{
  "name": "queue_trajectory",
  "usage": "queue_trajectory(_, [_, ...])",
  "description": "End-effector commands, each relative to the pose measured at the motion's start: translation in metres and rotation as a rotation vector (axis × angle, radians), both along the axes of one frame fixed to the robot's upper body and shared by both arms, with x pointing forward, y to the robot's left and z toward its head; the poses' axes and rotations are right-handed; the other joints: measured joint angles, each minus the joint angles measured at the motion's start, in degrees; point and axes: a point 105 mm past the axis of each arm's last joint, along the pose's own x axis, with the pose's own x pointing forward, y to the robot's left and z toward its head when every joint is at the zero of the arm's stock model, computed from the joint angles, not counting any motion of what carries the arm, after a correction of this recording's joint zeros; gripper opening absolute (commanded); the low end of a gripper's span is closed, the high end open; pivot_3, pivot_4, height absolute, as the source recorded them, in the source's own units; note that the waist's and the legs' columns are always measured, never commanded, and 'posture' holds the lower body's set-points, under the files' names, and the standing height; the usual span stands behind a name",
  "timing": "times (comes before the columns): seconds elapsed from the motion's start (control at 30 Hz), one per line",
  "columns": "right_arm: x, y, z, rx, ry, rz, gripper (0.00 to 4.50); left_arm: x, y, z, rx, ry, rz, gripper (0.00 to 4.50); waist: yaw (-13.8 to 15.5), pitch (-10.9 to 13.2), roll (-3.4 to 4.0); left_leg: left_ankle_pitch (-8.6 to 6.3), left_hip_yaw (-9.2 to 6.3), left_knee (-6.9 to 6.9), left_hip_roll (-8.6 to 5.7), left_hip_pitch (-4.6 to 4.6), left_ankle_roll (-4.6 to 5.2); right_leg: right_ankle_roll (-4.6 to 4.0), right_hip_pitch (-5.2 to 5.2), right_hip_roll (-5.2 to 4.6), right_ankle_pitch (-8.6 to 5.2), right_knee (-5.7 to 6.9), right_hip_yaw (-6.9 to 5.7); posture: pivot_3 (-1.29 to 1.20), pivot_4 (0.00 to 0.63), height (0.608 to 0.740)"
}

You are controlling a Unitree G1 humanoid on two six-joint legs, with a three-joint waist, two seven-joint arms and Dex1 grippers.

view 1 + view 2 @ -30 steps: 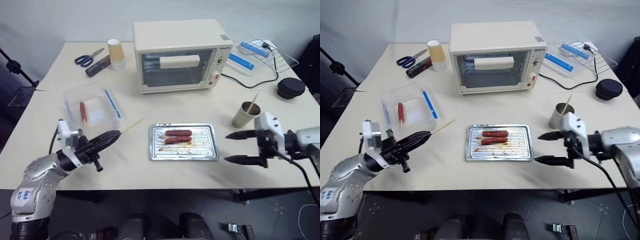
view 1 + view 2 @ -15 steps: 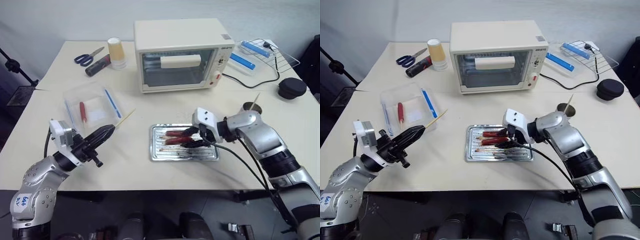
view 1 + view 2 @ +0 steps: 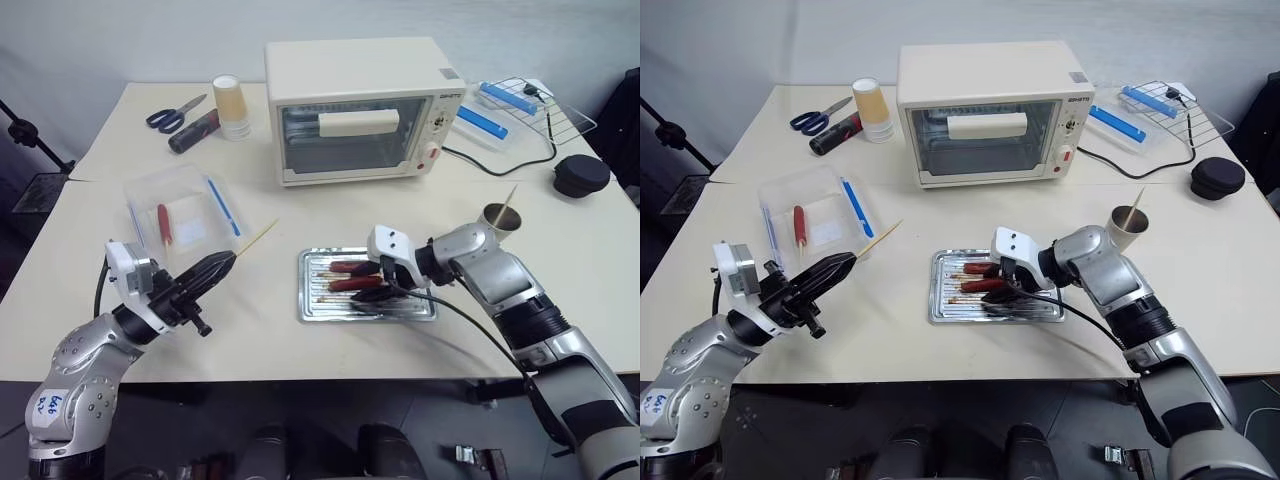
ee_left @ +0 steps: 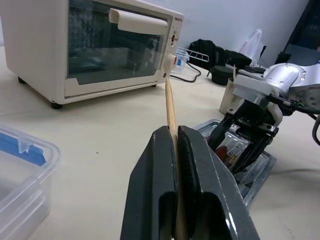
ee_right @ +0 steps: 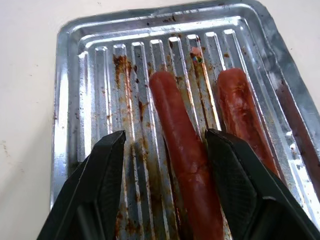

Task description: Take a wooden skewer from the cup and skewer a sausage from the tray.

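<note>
My left gripper hovers left of the tray, shut on a wooden skewer whose tip points toward the toaster oven; up close, the stick rises from between the closed fingers. The silver tray holds two sausages side by side. My right gripper is low over the tray, open, its fingers straddling the near sausage. The other sausage lies just outside one finger. The grey-tan cup, with a stick in it, stands right of the tray.
A toaster oven stands behind the tray, its cord trailing right. A clear plastic box with blue clips sits at the left. Scissors, stacked orange-tan cups, a wire rack and a black round object line the back.
My right arm swung left from beside the tray to over it, and its fingers narrowed around the near sausage. The left gripper kept its place with the skewer.
</note>
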Motion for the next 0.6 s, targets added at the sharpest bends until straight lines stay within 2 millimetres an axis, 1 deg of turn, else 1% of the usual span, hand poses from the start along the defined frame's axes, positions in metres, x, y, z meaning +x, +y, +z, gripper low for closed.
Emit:
queue_trajectory(0.03, [0.0060, -0.0011, 0.0030, -0.031, -0.026, -0.017, 2.43, -0.0028, -0.0055, 0.0103, -0.002, -0.044, -0.029, 0.00, 0.0, 0.0, 0.00, 0.00, 0.00, 0.00, 0.00, 0.01, 0.00, 0.00, 0.00, 0.00, 0.00, 0.00, 0.00, 0.00, 0.150, 0.740])
queue_trajectory(0.1, [0.0054, -0.0007, 0.0030, -0.028, -0.021, -0.012, 2.03, -0.0021, -0.0064, 0.0108, -0.002, -0.046, -0.034, 0.00, 0.0, 0.0, 0.00, 0.00, 0.00, 0.00, 0.00, 0.01, 0.00, 0.00, 0.00, 0.00, 0.00, 0.00, 0.00, 0.00, 0.150, 0.740])
queue_trajectory(0.2, [0.0026, -0.0009, 0.0029, -0.039, -0.018, 0.000, 1.13, -0.0013, -0.0071, 0.0114, -0.003, -0.048, -0.039, 0.00, 0.0, 0.0, 0.00, 0.00, 0.00, 0.00, 0.00, 0.01, 0.00, 0.00, 0.00, 0.01, 0.00, 0.00, 0.00, 0.00, 0.150, 0.740])
queue_trajectory(0.23, [0.0027, -0.0006, 0.0036, -0.035, -0.021, -0.002, 0.76, -0.0010, -0.0073, 0.0116, -0.004, -0.048, -0.039, 0.00, 0.0, 0.0, 0.00, -0.01, 0.00, -0.01, 0.00, 0.00, -0.01, 0.00, 0.00, 0.00, 0.00, 0.00, 0.00, 0.00, 0.150, 0.740])
queue_trajectory(0.6, [-0.0015, 0.0000, 0.0082, -0.032, -0.026, 0.024, 0.76, 0.0011, -0.0121, 0.0110, -0.008, -0.051, -0.053, 0.00, 0.0, 0.0, 0.00, -0.01, 0.00, -0.02, 0.00, 0.00, -0.01, 0.00, 0.00, 0.01, 0.00, -0.01, -0.01, 0.00, 0.150, 0.740])
